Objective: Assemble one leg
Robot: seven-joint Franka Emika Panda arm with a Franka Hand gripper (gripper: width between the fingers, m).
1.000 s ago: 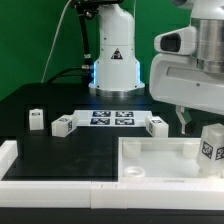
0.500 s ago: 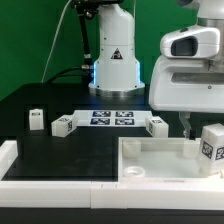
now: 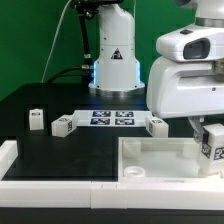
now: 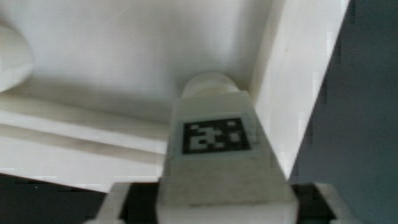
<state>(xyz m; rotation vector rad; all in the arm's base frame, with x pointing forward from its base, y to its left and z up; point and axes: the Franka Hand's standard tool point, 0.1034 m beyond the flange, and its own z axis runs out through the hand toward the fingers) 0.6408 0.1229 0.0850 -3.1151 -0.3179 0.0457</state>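
Observation:
My gripper [image 3: 205, 128] is at the exterior view's right, closing around a white tagged leg [image 3: 211, 141] standing in the right corner of the large white panel [image 3: 160, 158]. In the wrist view the leg [image 4: 219, 140] runs out from between the dark fingers [image 4: 135, 200], its tag facing the camera. Three more legs lie on the black table: one at the left [image 3: 36, 119], one left of the marker board [image 3: 64, 124], one right of it [image 3: 156, 124].
The marker board [image 3: 111, 118] lies at the table's middle back. The robot base [image 3: 112, 60] stands behind it. A white rim [image 3: 40, 182] runs along the table's front and left.
The gripper has turned in place and closed further around the leg. The other legs have not moved.

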